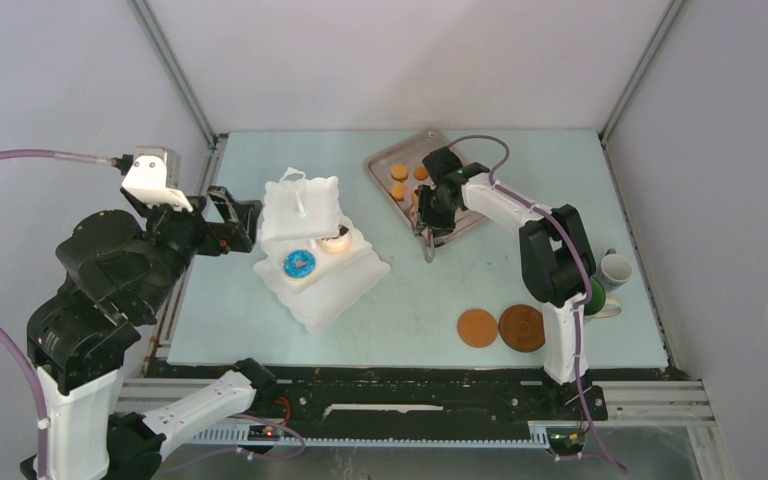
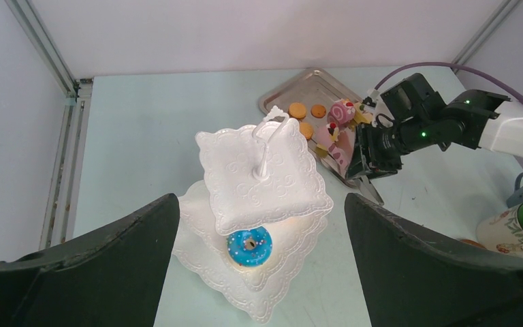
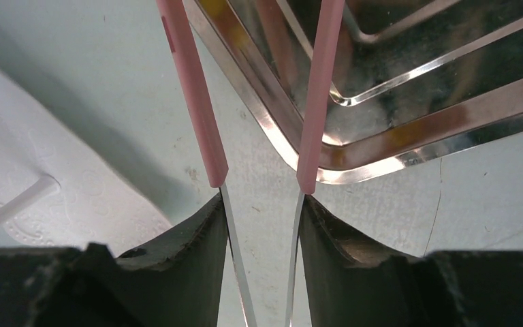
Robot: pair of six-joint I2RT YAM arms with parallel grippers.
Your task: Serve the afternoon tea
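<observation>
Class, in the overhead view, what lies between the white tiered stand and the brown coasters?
Nothing; in the top view only bare table separates the stand from the coasters.

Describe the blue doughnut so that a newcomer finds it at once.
Find the white tiered stand left of centre on the table. On a tier under its top plate lie two pastries. The doughnut is the ring with bright blue icing; its neighbour is pale.

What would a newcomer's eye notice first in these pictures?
The white three-tier scalloped stand stands left of centre on the table, with a blue iced doughnut on a lower tier. To its right, further back, the right pincer grips pink tongs beside a corner of a rectangular silver metal tray that holds orange round biscuits.
</observation>
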